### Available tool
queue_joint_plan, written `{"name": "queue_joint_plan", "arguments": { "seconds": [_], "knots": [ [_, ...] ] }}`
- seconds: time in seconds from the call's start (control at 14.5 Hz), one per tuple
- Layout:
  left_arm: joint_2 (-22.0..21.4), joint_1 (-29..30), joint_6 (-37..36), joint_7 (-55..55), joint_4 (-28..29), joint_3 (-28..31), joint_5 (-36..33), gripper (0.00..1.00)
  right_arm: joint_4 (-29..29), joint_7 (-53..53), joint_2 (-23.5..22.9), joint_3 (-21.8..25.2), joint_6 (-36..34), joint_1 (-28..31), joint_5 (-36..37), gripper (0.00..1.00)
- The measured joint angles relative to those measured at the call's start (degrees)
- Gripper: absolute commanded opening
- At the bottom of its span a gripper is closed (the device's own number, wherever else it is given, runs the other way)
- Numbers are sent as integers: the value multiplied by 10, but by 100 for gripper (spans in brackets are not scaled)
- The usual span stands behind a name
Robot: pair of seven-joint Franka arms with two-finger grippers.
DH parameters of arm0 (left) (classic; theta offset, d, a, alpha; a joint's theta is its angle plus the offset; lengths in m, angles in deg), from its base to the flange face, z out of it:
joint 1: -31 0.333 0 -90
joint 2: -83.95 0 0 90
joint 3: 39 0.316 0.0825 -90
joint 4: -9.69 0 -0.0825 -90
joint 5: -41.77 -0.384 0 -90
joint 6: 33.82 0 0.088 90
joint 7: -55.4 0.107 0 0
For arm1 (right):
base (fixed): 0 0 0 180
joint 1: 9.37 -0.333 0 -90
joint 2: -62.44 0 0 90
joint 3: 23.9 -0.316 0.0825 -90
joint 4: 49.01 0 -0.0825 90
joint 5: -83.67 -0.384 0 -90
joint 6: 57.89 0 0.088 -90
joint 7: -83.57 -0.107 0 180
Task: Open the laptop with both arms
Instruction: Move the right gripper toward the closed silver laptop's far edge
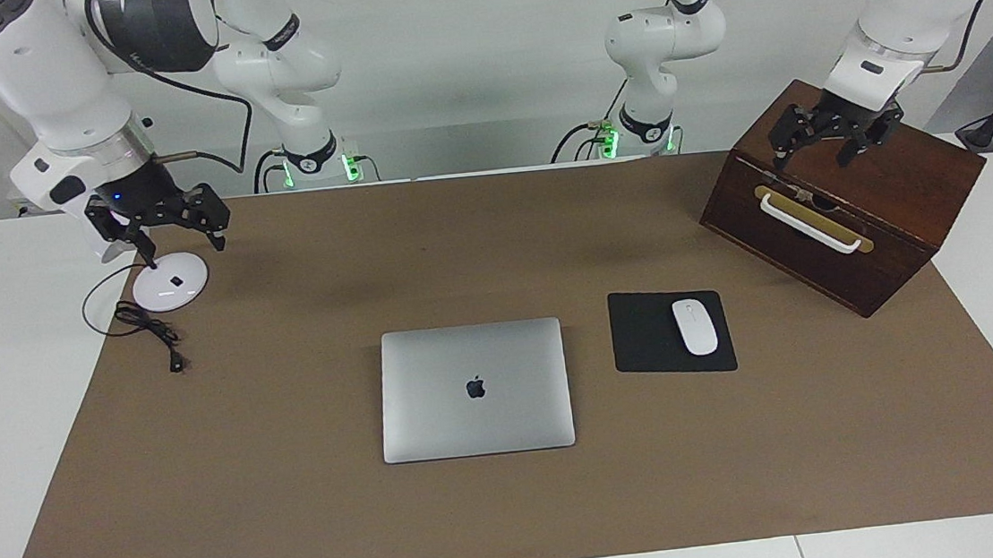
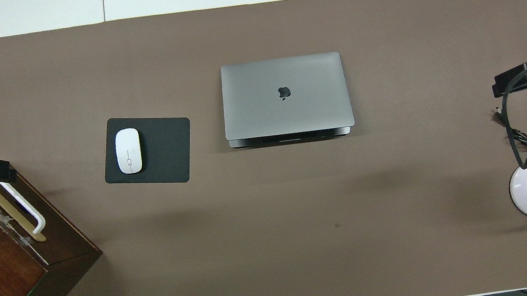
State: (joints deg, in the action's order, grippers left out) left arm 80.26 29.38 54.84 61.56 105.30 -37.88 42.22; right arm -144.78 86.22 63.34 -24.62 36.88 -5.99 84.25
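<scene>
1. The laptop [image 1: 475, 389] is seen lying flat and closed near the middle of the brown mat [image 1: 301, 512], its lid with the apple logo facing up. It is set somewhat closer to the table edge farthest from the robots than to the robots' own edge.

2. A black mouse pad [image 1: 645, 333] is found just beside the laptop, toward the left arm's end of the table, and a white mouse [image 1: 695, 326] is resting on it.

3. A dark wooden box [image 1: 887, 218] with a white handle is placed at the mat corner nearest the left arm's base, turned at an angle to the edges.

4. The left gripper [image 1: 835, 141] is held in the air over the top of the wooden box, touching nothing. Its fingers are spread apart and nothing is held between them.

5. A white round lamp base [image 1: 170, 281] with a black cable [image 1: 146, 326] is located at the mat corner nearest the right arm's base.

6. The right gripper [image 1: 181, 244] is held in the air past the lamp base, farther from the robots. Its fingers are spread wide and nothing is grasped.

7. Neither gripper is anywhere near the laptop; both are kept well apart from it, at the two ends of the table.
</scene>
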Motion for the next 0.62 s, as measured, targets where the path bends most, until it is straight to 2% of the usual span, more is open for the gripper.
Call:
{"name": "queue_joint_plan", "arguments": {
  "seconds": [0.62],
  "knots": [
    [0,2,0,0,0,0,0,100,0,1,0,6,3,0,0,100]
  ]
}}
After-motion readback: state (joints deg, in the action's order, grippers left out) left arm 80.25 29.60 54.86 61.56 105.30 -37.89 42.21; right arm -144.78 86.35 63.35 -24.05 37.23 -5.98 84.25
